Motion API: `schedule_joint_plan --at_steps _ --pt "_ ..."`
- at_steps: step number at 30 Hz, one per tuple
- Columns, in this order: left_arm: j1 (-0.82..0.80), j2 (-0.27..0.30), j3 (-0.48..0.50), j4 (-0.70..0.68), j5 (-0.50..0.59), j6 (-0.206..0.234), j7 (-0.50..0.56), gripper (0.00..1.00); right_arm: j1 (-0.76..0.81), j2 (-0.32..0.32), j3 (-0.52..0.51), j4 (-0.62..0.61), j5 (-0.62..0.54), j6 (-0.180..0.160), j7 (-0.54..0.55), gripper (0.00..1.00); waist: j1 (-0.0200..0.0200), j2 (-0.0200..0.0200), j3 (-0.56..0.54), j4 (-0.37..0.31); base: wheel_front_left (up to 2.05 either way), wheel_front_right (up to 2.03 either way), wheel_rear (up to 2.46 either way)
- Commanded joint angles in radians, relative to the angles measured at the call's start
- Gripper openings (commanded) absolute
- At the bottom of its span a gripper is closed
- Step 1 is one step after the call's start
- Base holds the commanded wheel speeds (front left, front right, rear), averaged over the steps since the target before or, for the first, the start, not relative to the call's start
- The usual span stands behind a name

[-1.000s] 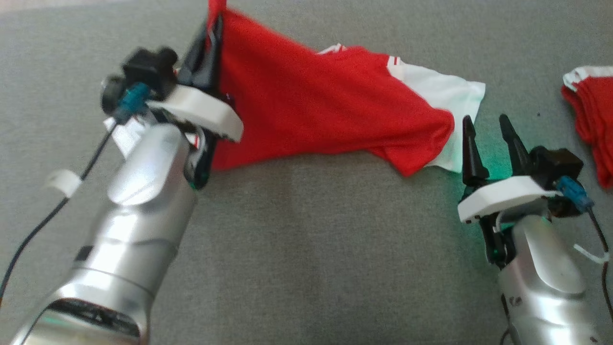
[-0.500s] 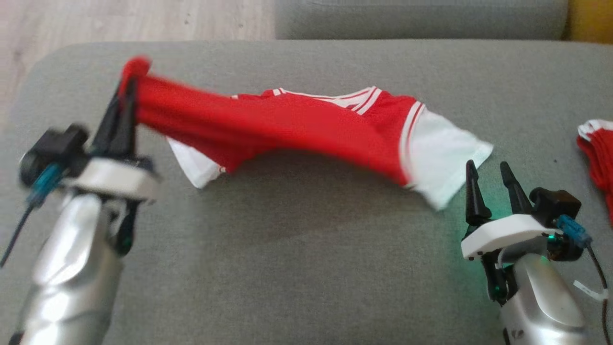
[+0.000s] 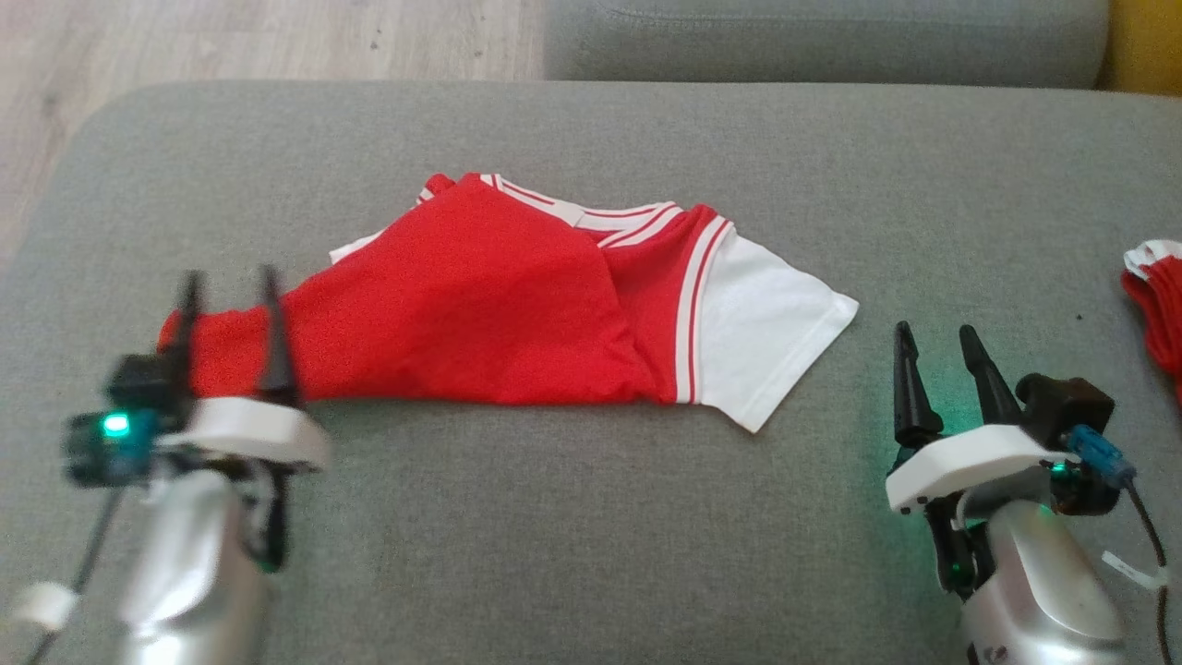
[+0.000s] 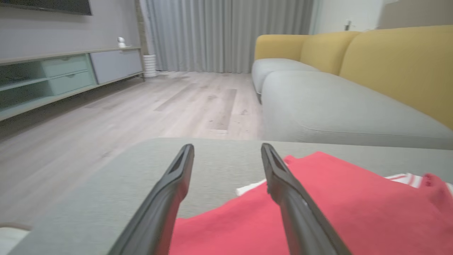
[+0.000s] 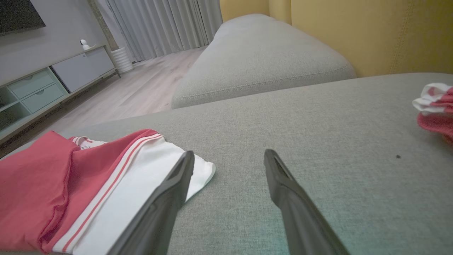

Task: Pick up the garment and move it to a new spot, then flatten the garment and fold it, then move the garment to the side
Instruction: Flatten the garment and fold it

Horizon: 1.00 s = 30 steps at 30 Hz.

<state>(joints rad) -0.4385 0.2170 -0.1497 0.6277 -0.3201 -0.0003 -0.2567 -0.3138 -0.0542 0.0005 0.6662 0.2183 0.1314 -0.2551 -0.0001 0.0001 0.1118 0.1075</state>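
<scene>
Evidently the left gripper (image 3: 228,282) had just let go. Its two dark fingers stood wide apart with nothing between them, above the near-left part of the grey fabric cushion (image 3: 572,536). Whether one finger brushed the cloth below could not be told.

The red jersey-style garment with white sleeves and striped trim (image 3: 480,296) lay slack across the middle of the cushion. Its hem end trailed toward the cushion's left edge, and one white sleeve pointed toward the right. The right gripper (image 3: 934,332) was equally open and empty over the cushion's near-right part, near that sleeve but apart from it. A second red-and-white bundle of cloth (image 3: 1154,305) sat at the cushion's right edge.

The move to a new spot looked finished. Flattening probably came next, since a red flap lay doubled over the chest.

Half a second earlier the left fingers had been pinched on the red hem, holding the cloth raised and stretched over the cushion's left side. The right gripper had kept its place. The head camera had shifted over the second.
</scene>
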Motion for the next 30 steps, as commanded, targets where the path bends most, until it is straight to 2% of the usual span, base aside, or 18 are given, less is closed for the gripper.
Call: schedule_joint_plan --at_steps 1,6,11,16,22,30 --pt "-0.041 -0.01 0.009 -0.034 0.014 -0.009 -0.005 1.0 -0.025 0.004 0.03 -0.026 -0.011 -0.001 -0.007 1.0 0.0001 -0.0001 0.01 -0.007 0.0 0.0 0.0" --pt "-0.106 -0.108 -0.041 0.018 0.029 -0.061 -0.005 1.0 -0.043 0.004 0.048 -0.026 -0.02 -0.001 -0.007 1.0 0.0001 -0.0001 0.049 -0.035 0.0 0.0 0.0" --pt "-0.211 -0.15 -0.092 0.121 0.038 -0.082 -0.005 1.0 -0.066 0.004 0.067 -0.034 -0.03 -0.001 -0.007 1.0 0.0001 -0.0001 0.098 -0.067 0.0 0.0 0.0" --pt "-0.352 -0.162 -0.126 0.28 0.03 -0.085 -0.002 1.0 -0.085 0.004 0.079 -0.039 -0.036 -0.001 -0.007 1.0 0.0001 -0.0001 0.142 -0.098 0.0 0.0 0.0" --pt "-0.51 -0.138 -0.147 0.453 0.054 -0.054 0.058 1.0 -0.103 0.004 0.089 -0.04 -0.037 -0.001 -0.007 1.0 0.0001 -0.0001 0.187 -0.129 0.0 0.0 0.0" --pt "-0.59 -0.124 -0.162 0.604 0.053 -0.048 0.171 1.0 -0.112 0.004 0.092 -0.039 -0.034 -0.001 -0.007 1.0 0.0001 -0.0001 0.212 -0.133 0.0 0.0 0.0"
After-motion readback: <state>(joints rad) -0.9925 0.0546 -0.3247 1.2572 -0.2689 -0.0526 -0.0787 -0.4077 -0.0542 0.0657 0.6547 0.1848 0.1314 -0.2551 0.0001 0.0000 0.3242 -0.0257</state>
